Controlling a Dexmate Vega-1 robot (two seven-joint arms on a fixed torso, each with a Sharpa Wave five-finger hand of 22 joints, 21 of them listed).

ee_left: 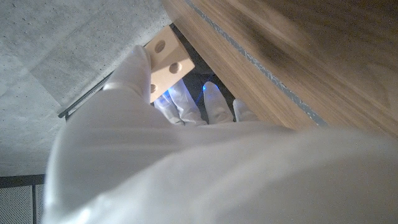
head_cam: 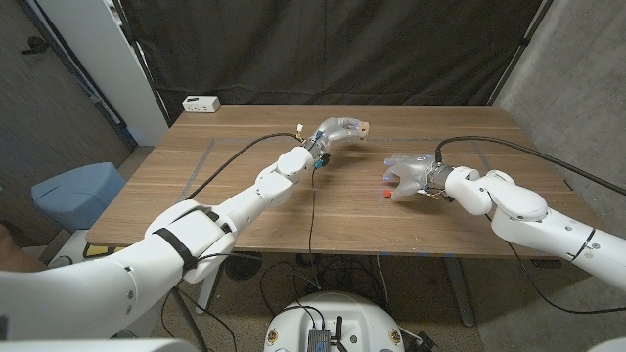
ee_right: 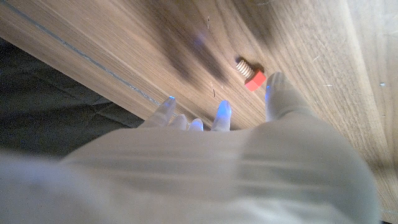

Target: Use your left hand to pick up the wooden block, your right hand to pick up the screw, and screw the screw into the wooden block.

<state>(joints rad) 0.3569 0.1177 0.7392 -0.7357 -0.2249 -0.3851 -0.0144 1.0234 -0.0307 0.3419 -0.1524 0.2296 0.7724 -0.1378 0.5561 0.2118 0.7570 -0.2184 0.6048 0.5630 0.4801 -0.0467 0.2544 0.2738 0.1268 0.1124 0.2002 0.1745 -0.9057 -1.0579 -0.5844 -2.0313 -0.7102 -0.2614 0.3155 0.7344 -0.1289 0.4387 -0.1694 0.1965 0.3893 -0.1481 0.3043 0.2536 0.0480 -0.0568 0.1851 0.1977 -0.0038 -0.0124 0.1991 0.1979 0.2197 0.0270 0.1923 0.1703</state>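
Both arms reach over the wooden worktop. The left hand is raised over the far middle of the worktop and grips the wooden block, whose pale face shows two round holes beyond the fingers. The right hand sits low at the right, fingers apart and holding nothing. The screw, with its red head, lies on the worktop just beside the right hand's fingertips. A small white box rests at the far left edge.
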